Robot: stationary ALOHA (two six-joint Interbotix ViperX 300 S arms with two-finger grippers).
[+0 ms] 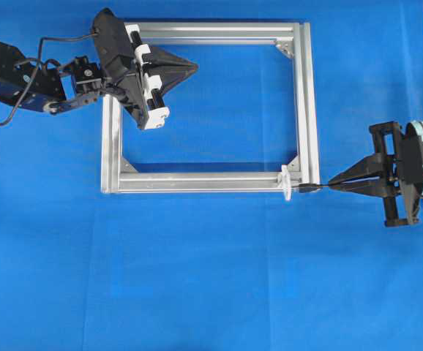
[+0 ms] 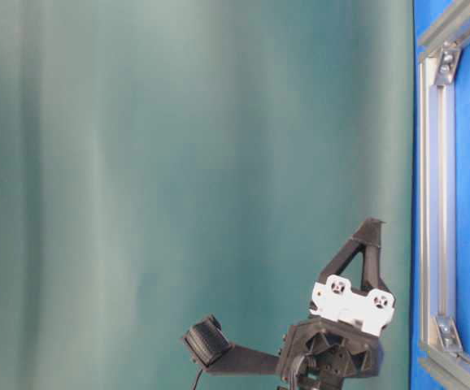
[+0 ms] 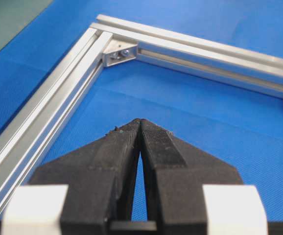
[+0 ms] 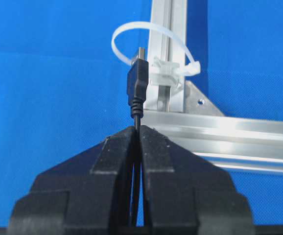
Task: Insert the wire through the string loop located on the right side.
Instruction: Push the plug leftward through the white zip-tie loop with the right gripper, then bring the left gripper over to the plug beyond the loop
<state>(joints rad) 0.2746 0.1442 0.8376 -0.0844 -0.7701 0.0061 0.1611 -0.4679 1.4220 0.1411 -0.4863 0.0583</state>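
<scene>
1. While clamping the wire (image 4: 137, 93) behind its plug, the right tool (image 4: 136, 131) is aiming at the string loop (image 4: 153, 46) on the frame's near-right corner.
2. Advance straight; the plug tip is nearing the loop's right edge.
3. The left tool (image 3: 139, 125) is idling, pinched together, empty.

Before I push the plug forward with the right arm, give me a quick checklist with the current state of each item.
1. Right gripper shut on the wire: ok, fingers closed on the cable just behind the plug.
2. Plug tip pointing at the string loop: ok, metallic tip sits at the loop's opening.
3. Tip already through the loop: cannot tell; it looks at or just inside the opening.
4. Loop standing open on the frame bar: ok.
5. Left gripper out of the way: ok, shut and empty over the frame's far corner.
</scene>
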